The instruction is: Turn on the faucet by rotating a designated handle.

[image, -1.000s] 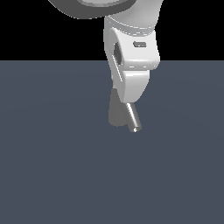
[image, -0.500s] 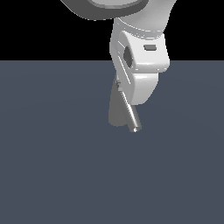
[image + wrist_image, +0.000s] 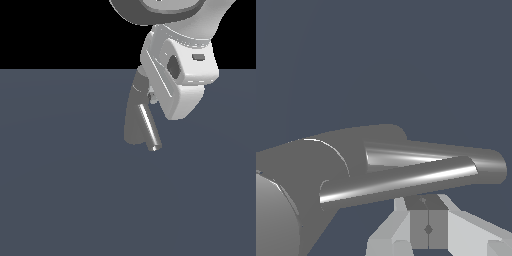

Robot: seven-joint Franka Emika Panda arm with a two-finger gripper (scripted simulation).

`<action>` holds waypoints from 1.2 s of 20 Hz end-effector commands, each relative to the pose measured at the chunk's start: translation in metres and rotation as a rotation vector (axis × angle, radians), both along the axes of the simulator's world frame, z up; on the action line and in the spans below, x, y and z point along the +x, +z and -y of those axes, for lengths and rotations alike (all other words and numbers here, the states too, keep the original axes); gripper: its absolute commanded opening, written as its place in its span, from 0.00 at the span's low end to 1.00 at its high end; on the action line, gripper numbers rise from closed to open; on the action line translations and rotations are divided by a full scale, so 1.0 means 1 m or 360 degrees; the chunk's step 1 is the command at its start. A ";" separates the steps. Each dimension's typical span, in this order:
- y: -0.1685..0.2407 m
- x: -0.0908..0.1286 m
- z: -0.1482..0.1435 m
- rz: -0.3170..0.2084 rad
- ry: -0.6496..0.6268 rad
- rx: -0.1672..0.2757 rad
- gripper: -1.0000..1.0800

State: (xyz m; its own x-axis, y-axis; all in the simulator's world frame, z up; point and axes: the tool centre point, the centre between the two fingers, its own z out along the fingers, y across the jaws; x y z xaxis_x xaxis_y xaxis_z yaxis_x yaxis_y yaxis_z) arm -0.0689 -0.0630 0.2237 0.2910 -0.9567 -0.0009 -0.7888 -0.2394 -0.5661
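Note:
The faucet [image 3: 134, 117] is a grey leaning column on the dark floor, with a slanted tube [image 3: 149, 128] down its front. In the wrist view the faucet column [image 3: 306, 165] lies beside its round cap [image 3: 268, 220]. The thick spout [image 3: 483, 162] runs out from it, and the thin handle rod [image 3: 401, 180] crosses in front of the spout. My gripper [image 3: 428, 227] is shut and empty, its fingertips pressed together right beside the handle's mid-length. In the exterior view the white hand [image 3: 180, 75] is at the faucet's top, and the fingers are mostly hidden.
A flat dark grey floor [image 3: 60, 200] stretches around the faucet. The arm's large grey link [image 3: 160, 10] hangs above the hand.
The hand has shifted to the exterior view's right and turned beside the faucet's top. The faucet's slanted tube looks unmoved.

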 end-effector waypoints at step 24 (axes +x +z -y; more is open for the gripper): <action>0.017 0.041 0.061 -0.0009 -0.0052 -0.0005 0.00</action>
